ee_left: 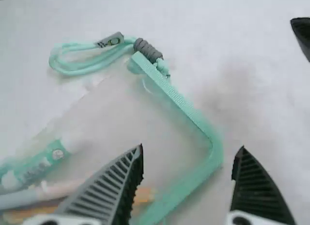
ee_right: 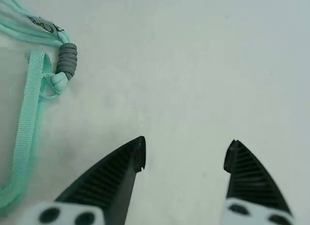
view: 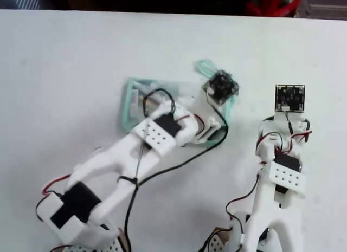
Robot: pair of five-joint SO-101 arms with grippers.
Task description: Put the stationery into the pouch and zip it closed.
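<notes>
One tool (ee_left: 190,150) (left, agape) over pouch (ee_left: 184,106)

We see a pouch (ee_left: 121,118) of clear, faintly glossy plastic, edged with woven mint cloth tape (ee_left: 189,113); its cord (ee_left: 77,60) looks braided. The bench (ee_left: 242,51) is smooth matt white. The left claw (ee_left: 190,155) and right claw (ee_right: 185,147) are ribbed matt black plastic.
</notes>
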